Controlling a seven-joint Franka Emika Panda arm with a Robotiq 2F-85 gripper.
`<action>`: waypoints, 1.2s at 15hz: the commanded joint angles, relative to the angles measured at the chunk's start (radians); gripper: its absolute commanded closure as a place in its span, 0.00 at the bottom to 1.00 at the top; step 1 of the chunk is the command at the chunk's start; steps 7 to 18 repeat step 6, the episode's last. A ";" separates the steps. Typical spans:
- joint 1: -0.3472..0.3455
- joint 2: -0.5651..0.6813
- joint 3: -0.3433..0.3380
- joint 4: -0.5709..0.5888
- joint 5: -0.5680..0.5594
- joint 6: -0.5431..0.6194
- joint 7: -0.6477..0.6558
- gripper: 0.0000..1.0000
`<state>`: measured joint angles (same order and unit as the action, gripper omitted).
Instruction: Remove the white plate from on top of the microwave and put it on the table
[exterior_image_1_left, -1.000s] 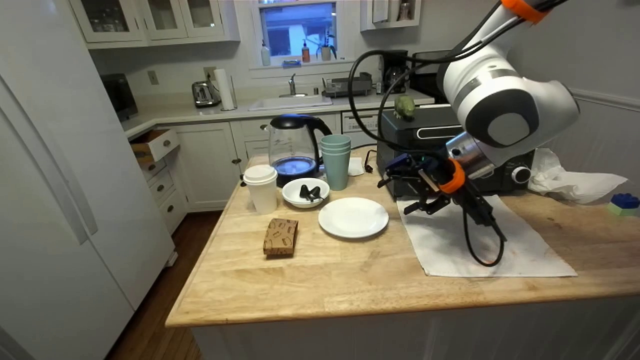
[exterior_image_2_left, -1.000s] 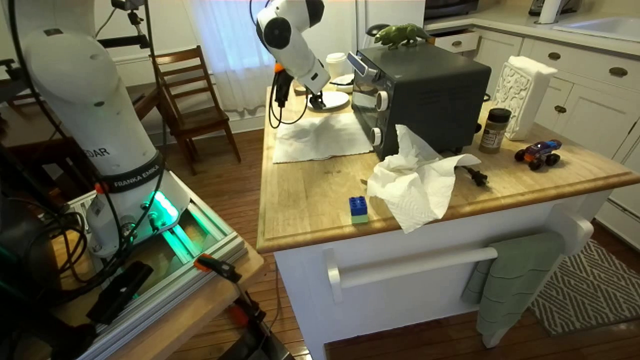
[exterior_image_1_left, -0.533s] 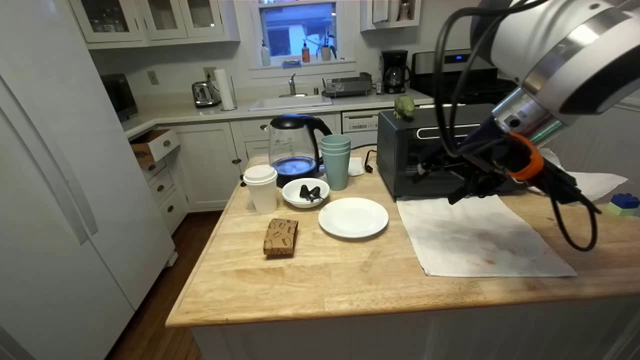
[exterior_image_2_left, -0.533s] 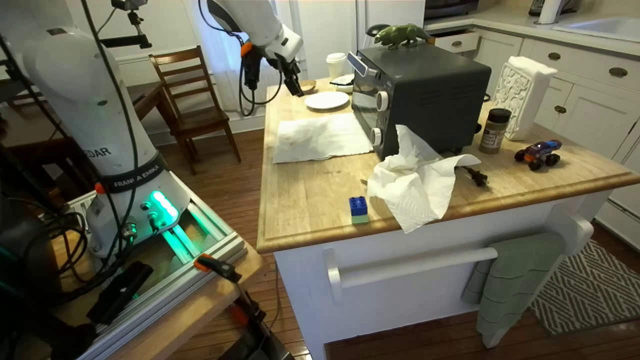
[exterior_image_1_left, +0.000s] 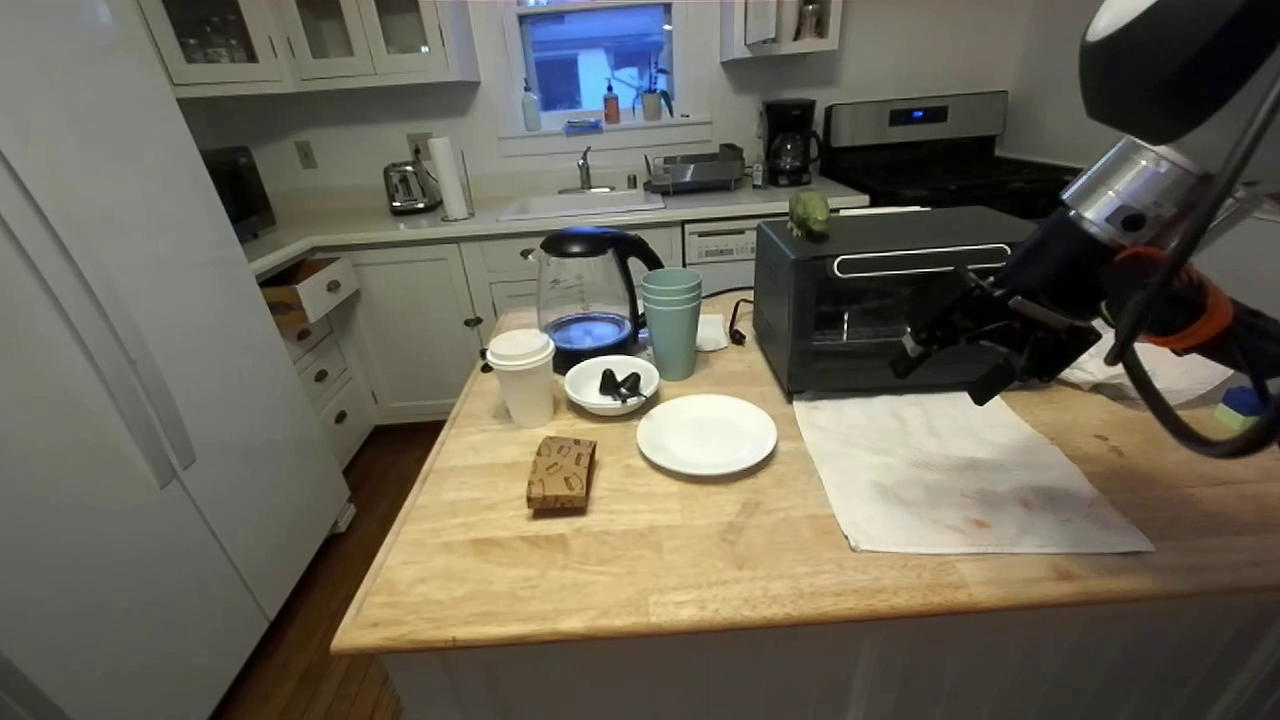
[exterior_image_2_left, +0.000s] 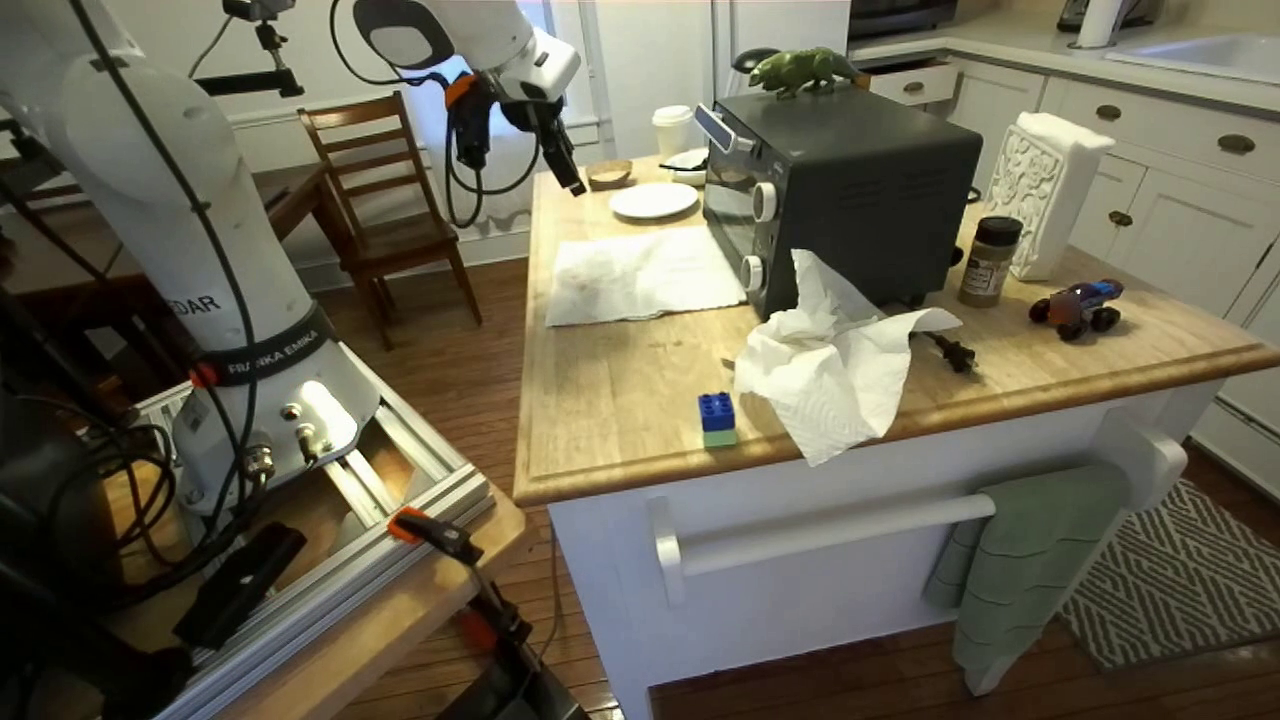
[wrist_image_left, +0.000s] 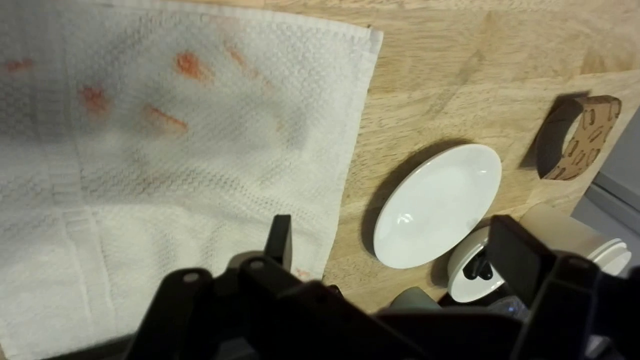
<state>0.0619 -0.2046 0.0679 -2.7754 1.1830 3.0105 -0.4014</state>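
Plate (exterior_image_1_left: 707, 434) plain wht; table (exterior_image_1_left: 600, 570) lt tan wood w/ darker grain. Around plate in an ext. view: 10 o'clk, wht bowl (exterior_image_1_left: 603, 407) w/ blk bits (exterior_image_1_left: 622, 386) in it; 11 o'clk, muted teal cups (exterior_image_1_left: 673, 330); btwn 8 & 9, tan-brn sleeve (exterior_image_1_left: 562, 472) w/ repeating dk outlines; 3 o'clk, wht cloth (exterior_image_1_left: 960, 470), woven texture, orange-red smudges clearest in wrist view; 2 o'clk, blk microwave (exterior_image_1_left: 870, 300). Gripper (exterior_image_1_left: 947, 374) blk, wrist band (exterior_image_2_left: 460, 90) orange. From microwave in an ext. view: 11 o'clk, grn toy animal (exterior_image_2_left: 803, 70); 7 o'clk, blue-over-pale-grn blocks (exterior_image_2_left: 717, 412); 4 o'clk, toy truck (exterior_image_2_left: 1080, 305), purple-blue & blk. Hand towel (exterior_image_2_left: 1050, 550) greyish grn w/ thin dk lines; rug (exterior_image_2_left: 1180, 580) grey & off-wht, angular stripes.
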 joint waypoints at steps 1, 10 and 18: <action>-0.149 -0.040 0.042 0.006 -0.276 -0.074 0.094 0.00; -0.081 0.004 0.011 0.016 -0.173 -0.037 0.048 0.00; -0.081 0.004 0.011 0.016 -0.173 -0.037 0.048 0.00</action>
